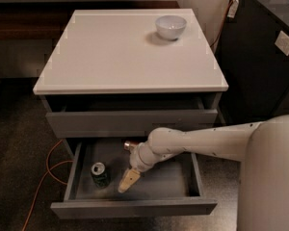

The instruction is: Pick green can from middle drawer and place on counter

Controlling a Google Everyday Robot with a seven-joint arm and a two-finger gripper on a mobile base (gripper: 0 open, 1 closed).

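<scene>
done: middle drawer is open | can: green can stands up in the drawer's left part, not picked up yet | fingers: my fingers hang low in the drawer, just right of the can, not touching it, open, holding nothing | left: grab can, lift it, put it on white table

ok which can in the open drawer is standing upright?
The green can, lid up at the left of the drawer, just left of the gripper. The reddish-copper can lies sideways at the back, mostly behind the arm.
</scene>
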